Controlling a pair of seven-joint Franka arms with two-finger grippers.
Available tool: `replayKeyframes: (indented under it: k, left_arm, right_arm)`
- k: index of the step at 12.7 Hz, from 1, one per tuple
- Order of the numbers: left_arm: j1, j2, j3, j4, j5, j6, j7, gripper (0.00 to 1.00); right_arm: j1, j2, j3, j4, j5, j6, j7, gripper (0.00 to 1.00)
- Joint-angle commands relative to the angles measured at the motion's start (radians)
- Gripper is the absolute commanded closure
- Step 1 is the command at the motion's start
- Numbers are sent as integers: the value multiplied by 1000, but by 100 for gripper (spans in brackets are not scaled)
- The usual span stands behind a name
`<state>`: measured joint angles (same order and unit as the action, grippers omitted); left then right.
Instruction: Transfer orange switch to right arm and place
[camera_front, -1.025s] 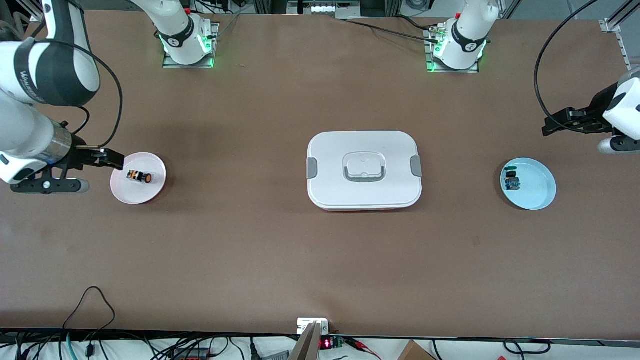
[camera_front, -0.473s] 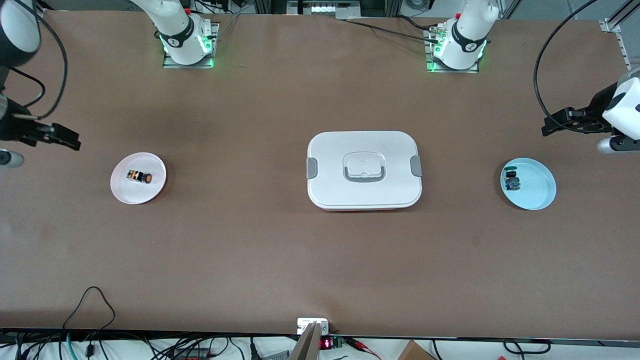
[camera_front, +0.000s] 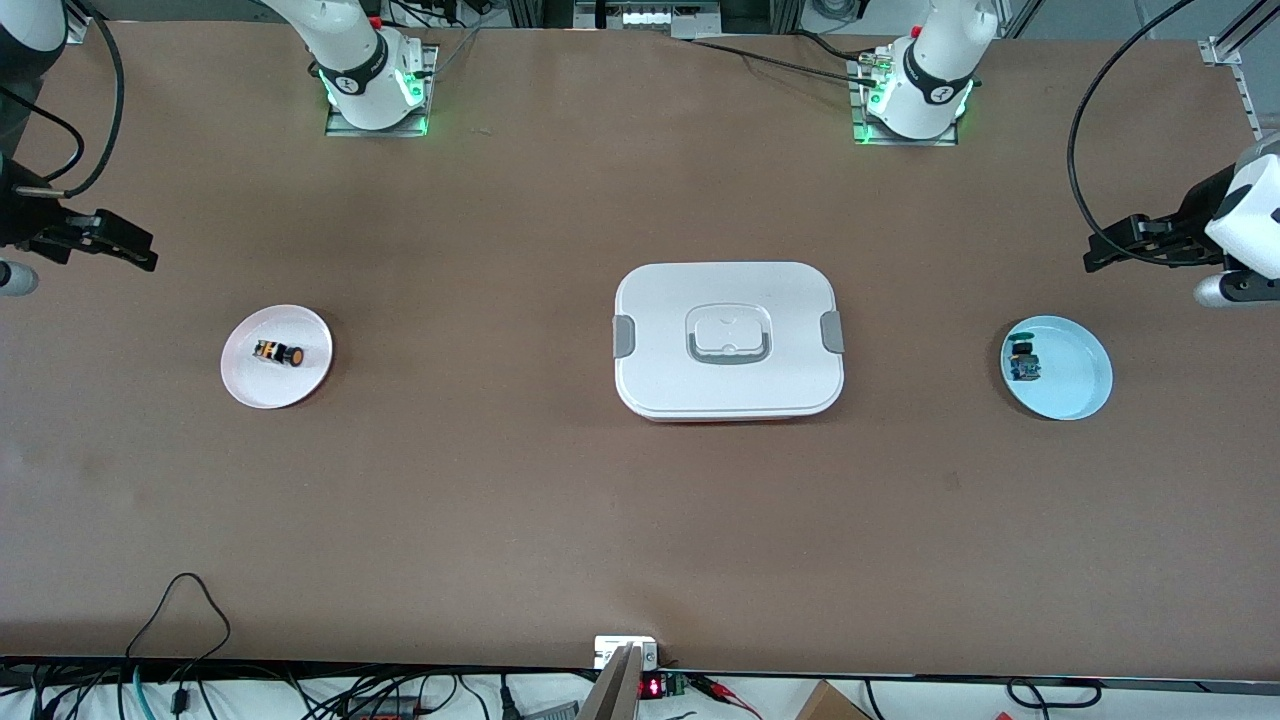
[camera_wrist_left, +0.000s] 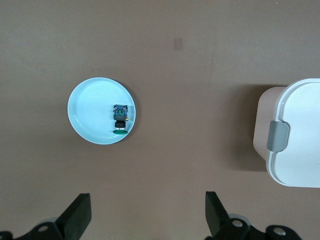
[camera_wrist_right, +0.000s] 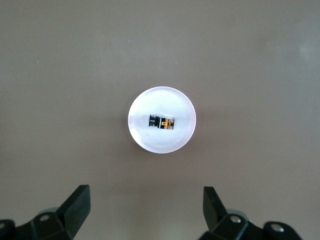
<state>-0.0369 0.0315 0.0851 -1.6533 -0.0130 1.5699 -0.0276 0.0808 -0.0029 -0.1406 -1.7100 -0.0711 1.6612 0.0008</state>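
Observation:
The orange switch (camera_front: 279, 352) lies on its side on a small pale pink plate (camera_front: 262, 387) toward the right arm's end of the table. It also shows in the right wrist view (camera_wrist_right: 161, 121), on the plate (camera_wrist_right: 161, 141). My right gripper (camera_front: 112, 242) is open and empty, up over the table's edge at the right arm's end, apart from the plate; its jaws stand wide in the right wrist view (camera_wrist_right: 145, 201). My left gripper (camera_front: 1112, 250) is open and empty and waits over the left arm's end (camera_wrist_left: 148, 206).
A closed white lidded container (camera_front: 728, 340) sits mid-table, also in the left wrist view (camera_wrist_left: 300, 150). A light blue plate (camera_front: 1078, 378) toward the left arm's end holds a small blue-bodied part (camera_front: 1023, 360), also in the left wrist view (camera_wrist_left: 121, 117). Cables hang at the table's near edge.
My right gripper has drawn away from the pink plate toward the table's edge and risen. The orange switch stays on the plate. The left arm has not moved.

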Motion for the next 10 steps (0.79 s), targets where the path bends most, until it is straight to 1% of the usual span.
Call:
replayKeyframes:
  k: [1,2,3,4,8,10]
  left_arm:
    - [3,-13,-4,4,-12,-11,-6,0]
    - [2,-13,-4,4,-12,-11,-6,0]
    - [2,-13,-4,4,-12,-11,-6,0]
    - [2,-13,-4,4,-12,-11,-6,0]
    - [2,-13,-4,4,-12,-11,-6,0]
    - [2,-13,-4,3,-12,-10,-6,0]
  right_arm:
    - [-3,-84,3,-123,14,75,-24,0]
    - [-1,-94,3,-161,13,119,-25,0]
    - [-1,-94,3,-177,13,138,-25,0]
    - [-1,-94,4,-169,13,124,-19,0]
    - [-1,-85,6,-66,13,0,-18,0]
    - [-1,-85,6,-62,13,0,-25,0]
